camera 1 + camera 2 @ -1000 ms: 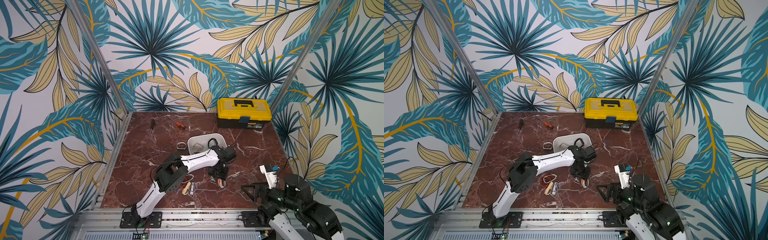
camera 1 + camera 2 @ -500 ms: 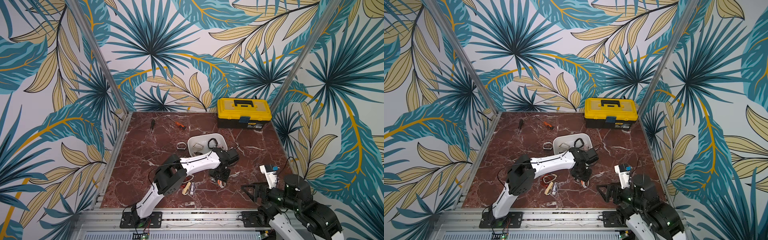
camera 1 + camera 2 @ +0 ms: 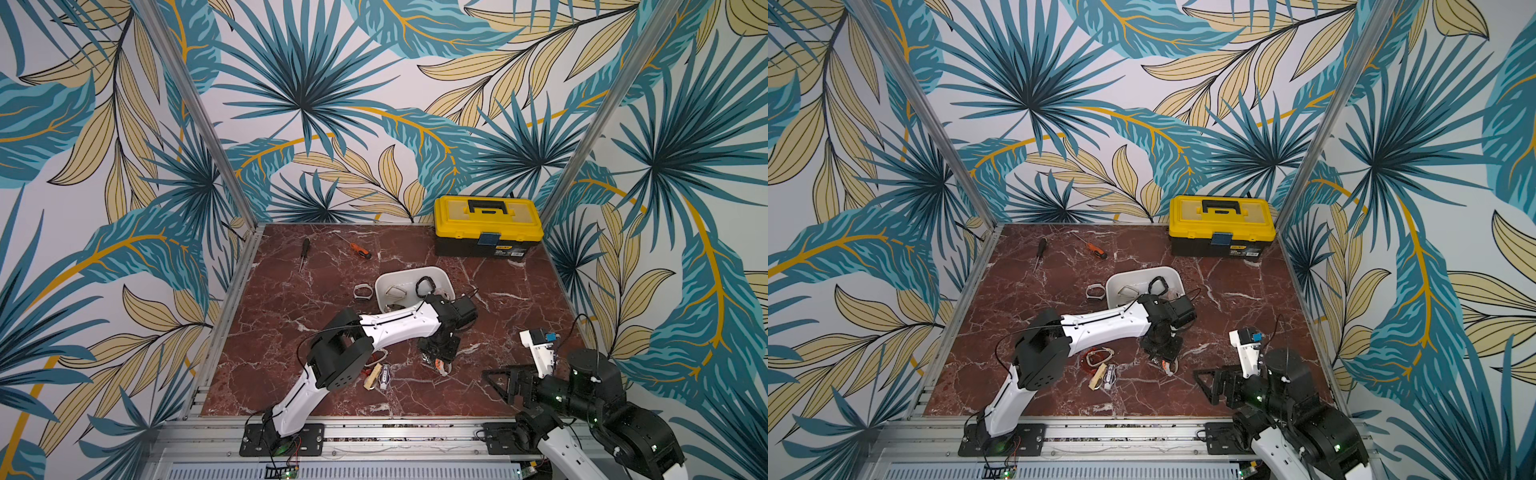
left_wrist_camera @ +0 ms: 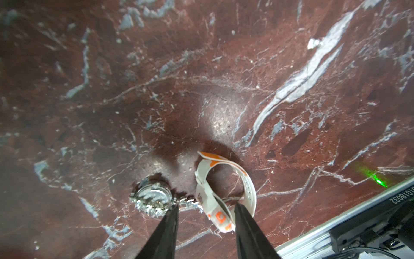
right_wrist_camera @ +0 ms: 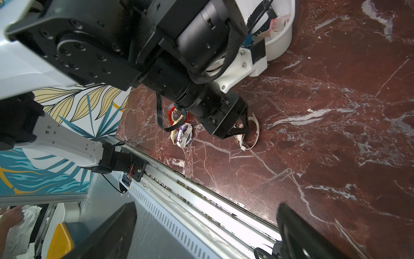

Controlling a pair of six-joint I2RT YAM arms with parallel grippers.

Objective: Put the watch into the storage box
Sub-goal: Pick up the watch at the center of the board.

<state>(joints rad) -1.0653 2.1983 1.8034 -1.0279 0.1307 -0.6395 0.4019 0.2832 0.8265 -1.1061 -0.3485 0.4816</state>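
Note:
A white and orange watch lies on the red marble table, seen in both top views. My left gripper points down over it and is open. Its two black fingers straddle the watch's body: one is beside the body, and the other stands apart from it next to a silver watch. The white storage box stands just behind the left wrist and holds a black watch. My right gripper hangs wide open and empty over the front rail.
A yellow-lidded toolbox stands at the back right. Two screwdrivers lie at the back left. A grey watch sits beside the box. More watches are clustered near the front under the left arm. The metal rail bounds the front.
The left gripper's jaws have narrowed around the white and orange watch, and the left wrist has shifted slightly right. The right arm has not moved.

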